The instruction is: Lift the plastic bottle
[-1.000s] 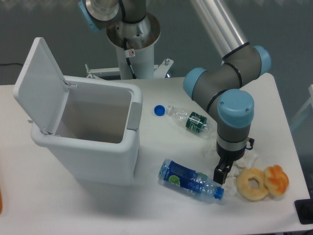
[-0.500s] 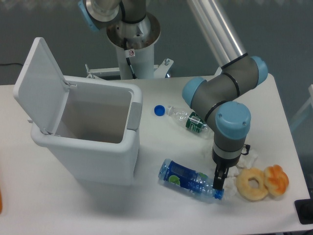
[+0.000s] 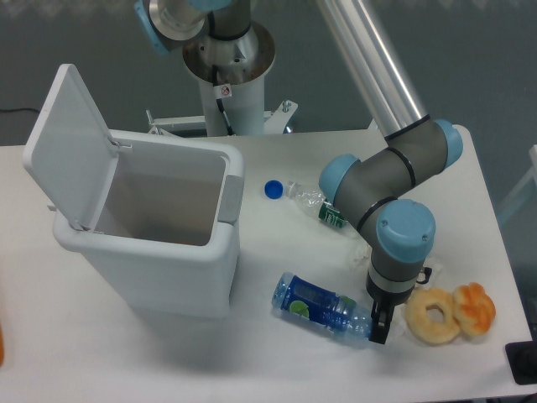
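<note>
The plastic bottle (image 3: pixel 323 306) is lying on its side on the white desk (image 3: pixel 252 361), just to the right of the open white bin (image 3: pixel 159 231). Its neck end is pointing right, toward 2 donuts (image 3: pixel 451 312).

The tool (image 3: pixel 379 326) is sitting low at that neck end, touching the bottle or almost touching it. I cannot tell if the tool is wide or narrow, because the arm is hiding most of it.

This looks like the reaching step, right before the grab. Next, the tool needs to close on the bottle and lift it straight up. The bottle is round, so it might roll away.

A smaller bottle with a green label (image 3: pixel 315 201) and a blue cap (image 3: pixel 273 189) are lying farther back.
</note>
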Controlling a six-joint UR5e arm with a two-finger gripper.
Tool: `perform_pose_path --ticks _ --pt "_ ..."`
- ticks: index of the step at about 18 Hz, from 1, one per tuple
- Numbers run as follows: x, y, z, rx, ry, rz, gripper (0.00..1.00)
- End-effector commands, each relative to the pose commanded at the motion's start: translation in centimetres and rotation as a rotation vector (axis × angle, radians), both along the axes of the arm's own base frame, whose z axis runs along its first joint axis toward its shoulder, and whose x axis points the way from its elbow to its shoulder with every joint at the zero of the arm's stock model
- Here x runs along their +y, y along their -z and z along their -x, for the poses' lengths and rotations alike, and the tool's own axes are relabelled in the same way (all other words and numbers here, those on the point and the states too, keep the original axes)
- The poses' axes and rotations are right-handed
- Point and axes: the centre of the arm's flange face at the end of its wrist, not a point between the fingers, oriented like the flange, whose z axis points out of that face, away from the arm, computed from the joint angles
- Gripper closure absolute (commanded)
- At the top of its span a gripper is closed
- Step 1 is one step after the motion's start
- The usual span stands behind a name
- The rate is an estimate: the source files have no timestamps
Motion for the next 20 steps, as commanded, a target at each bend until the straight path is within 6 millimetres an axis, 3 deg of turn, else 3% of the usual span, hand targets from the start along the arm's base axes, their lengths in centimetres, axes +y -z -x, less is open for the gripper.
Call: perform_pose_path --ticks 7,11,18,20 --pt "1.4 2.1 -1.1 -0.019 0.025 0.012 0.00" --pt "1.8 2.3 -1.4 -0.020 0.034 0.014 0.21" --pt "1.8 2.4 -1.5 -0.025 0.034 0.009 0.34" --pt "1.8 2.3 -1.4 -0.024 0.034 0.009 0.47"
